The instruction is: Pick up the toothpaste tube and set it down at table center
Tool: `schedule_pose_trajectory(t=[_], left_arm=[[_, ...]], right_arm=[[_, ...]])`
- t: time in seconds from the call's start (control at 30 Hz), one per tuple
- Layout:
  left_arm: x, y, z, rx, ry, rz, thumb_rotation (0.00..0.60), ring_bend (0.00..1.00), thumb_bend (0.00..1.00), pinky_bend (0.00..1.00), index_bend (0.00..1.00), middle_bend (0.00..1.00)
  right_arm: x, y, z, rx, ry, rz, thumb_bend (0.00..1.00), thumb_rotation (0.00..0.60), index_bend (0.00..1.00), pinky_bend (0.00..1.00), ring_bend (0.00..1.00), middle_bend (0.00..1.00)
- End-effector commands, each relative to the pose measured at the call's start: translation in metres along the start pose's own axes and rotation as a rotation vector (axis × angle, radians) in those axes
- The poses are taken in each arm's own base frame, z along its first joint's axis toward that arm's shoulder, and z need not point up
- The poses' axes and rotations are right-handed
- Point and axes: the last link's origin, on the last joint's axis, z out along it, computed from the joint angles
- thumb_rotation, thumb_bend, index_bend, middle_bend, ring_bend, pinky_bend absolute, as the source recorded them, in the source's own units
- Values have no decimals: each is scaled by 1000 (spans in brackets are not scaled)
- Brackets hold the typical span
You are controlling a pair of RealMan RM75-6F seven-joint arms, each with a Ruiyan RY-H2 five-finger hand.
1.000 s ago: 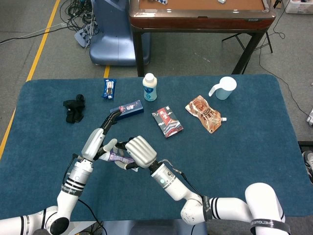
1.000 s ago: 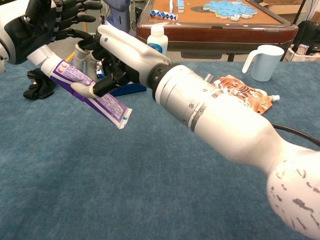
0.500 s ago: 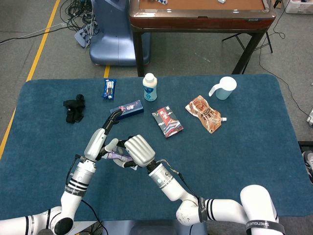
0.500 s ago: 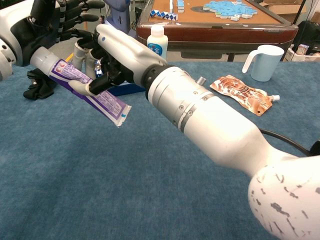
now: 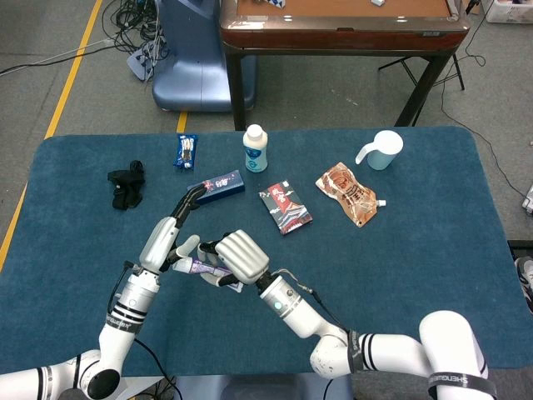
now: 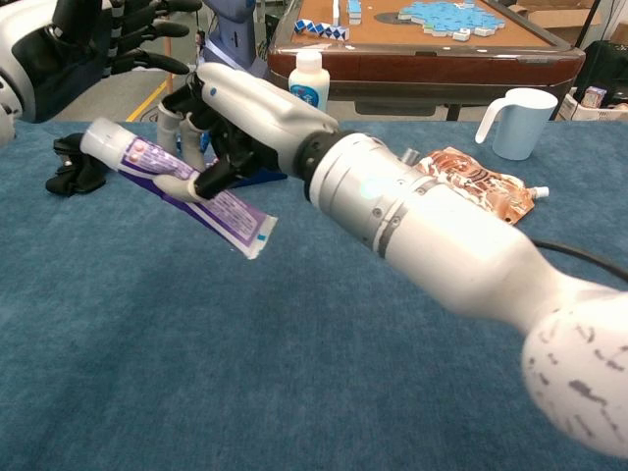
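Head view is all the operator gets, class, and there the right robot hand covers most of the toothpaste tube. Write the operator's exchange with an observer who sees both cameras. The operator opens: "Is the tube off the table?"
Observer: Yes. In the chest view the toothpaste tube hangs clear above the blue table, held by the right robot hand.
Operator: Is it level?
Observer: No, it is tilted, with the cap end higher and the crimped end lower.
Operator: Is the left robot hand on it?
Observer: No. The left robot hand is above the cap end with its fingers spread, not touching the tube.

Right hand (image 6: 235, 123) clenched; left hand (image 6: 93, 39) fingers spread.
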Motion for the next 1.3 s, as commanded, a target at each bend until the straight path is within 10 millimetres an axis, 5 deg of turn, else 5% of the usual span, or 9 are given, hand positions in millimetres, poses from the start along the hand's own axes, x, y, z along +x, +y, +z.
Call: schedule_pose_trajectory(t=[0.03, 0.17, 0.4, 0.63, 0.83, 1.03, 1.1, 1.27, 1.3], left_arm=[[9, -3, -5, 5, 3, 48, 0, 0, 4, 126, 0, 0], [17, -8, -14, 17, 7, 90, 0, 0, 4, 126, 0, 0], [22, -21, -26, 59, -3, 141, 0, 0, 4, 124, 0, 0], [23, -29, -32, 82, -11, 181, 0, 0, 4, 124, 0, 0], [25, -35, -34, 90, -1, 229, 0, 0, 4, 124, 0, 0], [40, -43, -42, 109, 26, 306, 0, 0, 4, 124, 0, 0], [46, -50, -46, 157, 23, 361, 86, 0, 3, 123, 0, 0], [62, -63, -58, 220, 33, 490, 572, 0, 16, 123, 0, 0], [65, -65, -60, 226, 39, 511, 600, 0, 22, 123, 0, 0]], right_arm=[[7, 25, -17, -23, -153, -141, 869, 600, 904, 604, 745, 771], [14, 50, -32, -77, -259, -242, 814, 600, 894, 534, 684, 727], [13, 74, -48, -162, -340, -305, 544, 600, 776, 405, 546, 622], [10, 82, -58, -187, -379, -322, 357, 600, 519, 317, 362, 435], [25, 80, -67, -201, -353, -335, 310, 600, 188, 247, 191, 207], [65, 86, -100, -257, -232, -351, 310, 600, 114, 243, 169, 172], [80, 93, -117, -301, -176, -366, 310, 600, 114, 243, 172, 210], [111, 117, -174, -444, -85, -446, 313, 600, 116, 243, 193, 266], [115, 120, -184, -473, -70, -449, 313, 600, 118, 244, 193, 267]])
